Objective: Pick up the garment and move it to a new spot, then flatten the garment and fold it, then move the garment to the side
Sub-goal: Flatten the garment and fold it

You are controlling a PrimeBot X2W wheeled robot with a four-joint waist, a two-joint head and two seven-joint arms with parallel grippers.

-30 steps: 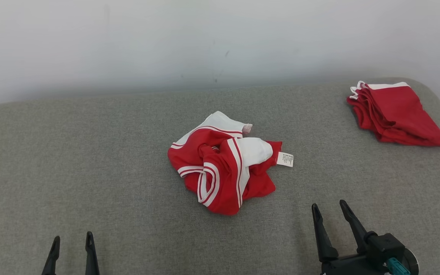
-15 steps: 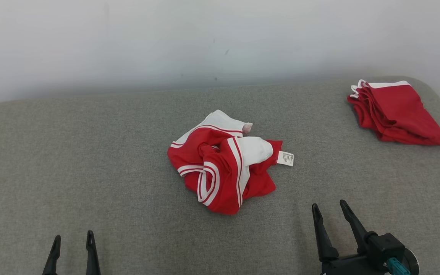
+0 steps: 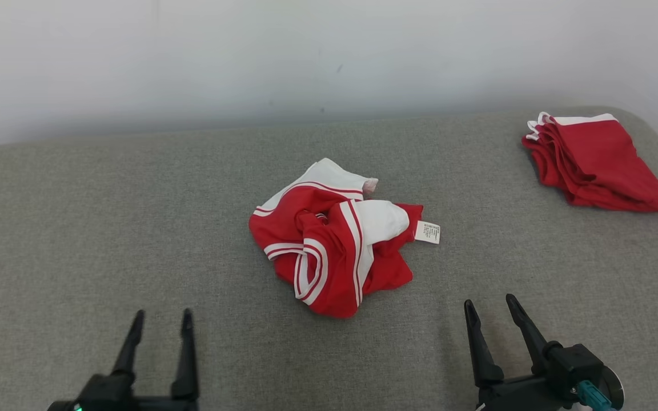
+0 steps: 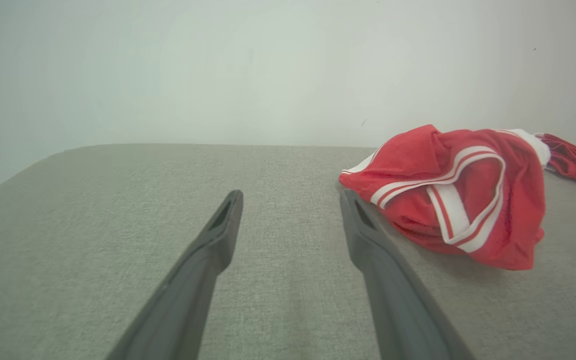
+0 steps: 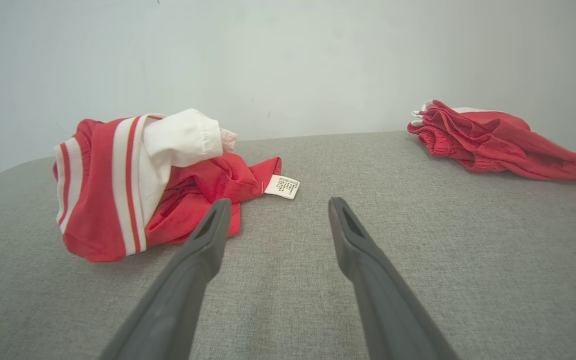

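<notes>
Change over the last second: left gripper (image 3: 162, 314) has come forward and inward towards the crumpled red-and-white striped garment (image 3: 329, 245), jaws wide apart, nothing in them. Right gripper (image 3: 489, 301) sits where it was, also spread and empty. The scene slid up a touch in the head view, which is the camera tilting; the cloth hasn't moved. The garment is mid-surface on the grey woven padded top (image 3: 106, 228), bunched, with its white care label (image 3: 427, 232) poking out on the right. My read: this is the approach for the first pick, nothing grasped yet. In the left wrist view the inner finger is just beside the garment's near hem, apart from it. In the right wrist view the heap lies ahead-left of the fingers, not between them. Room: the whole left half is bare, so that's the best drop spot. On the right, the folded red pile (image 3: 597, 165) sits near the rounded far corner; keep clear of it. The far edge runs along the white wall (image 3: 306, 57), so there's little margin that way.
</notes>
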